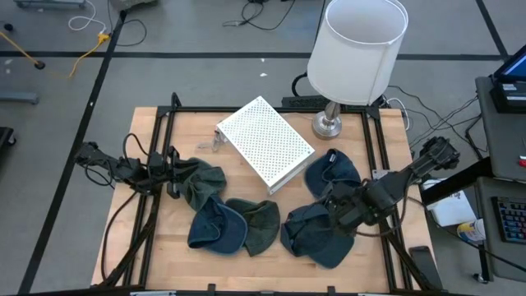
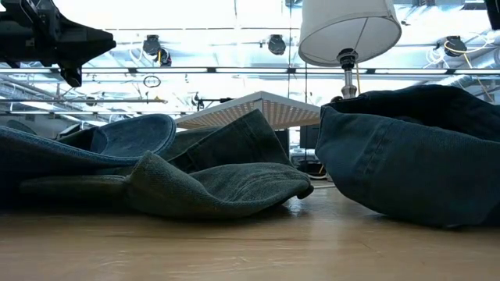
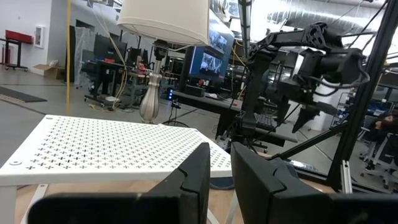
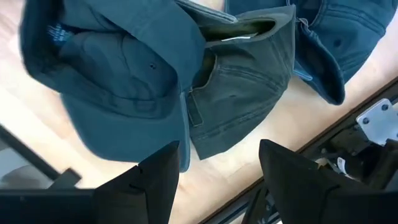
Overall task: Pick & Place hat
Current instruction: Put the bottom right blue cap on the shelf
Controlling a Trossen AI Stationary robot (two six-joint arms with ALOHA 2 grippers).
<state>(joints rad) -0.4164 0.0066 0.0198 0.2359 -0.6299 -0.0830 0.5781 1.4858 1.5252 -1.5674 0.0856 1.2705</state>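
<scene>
Several caps lie crown-up or crumpled on the wooden table: a dark green one [image 1: 202,182], a blue one [image 1: 215,227], a green one [image 1: 260,224], a dark blue one [image 1: 316,236] and a blue one [image 1: 333,171]. My right gripper [image 1: 339,210] hovers open just above the dark blue cap [image 4: 124,93], its fingers apart over a green cap beside it. My left gripper [image 1: 173,170] waits slightly open at the table's left side beside the dark green cap, raised off the table [image 2: 55,35] and pointing level across it [image 3: 220,152].
A white perforated shelf [image 1: 265,141] stands at the table's middle far side. A lamp with a white shade [image 1: 359,45] and a metal base [image 1: 327,124] stands at the far right. A black frame [image 1: 386,156] borders the table. Bare wood [image 1: 246,271] lies along the near edge.
</scene>
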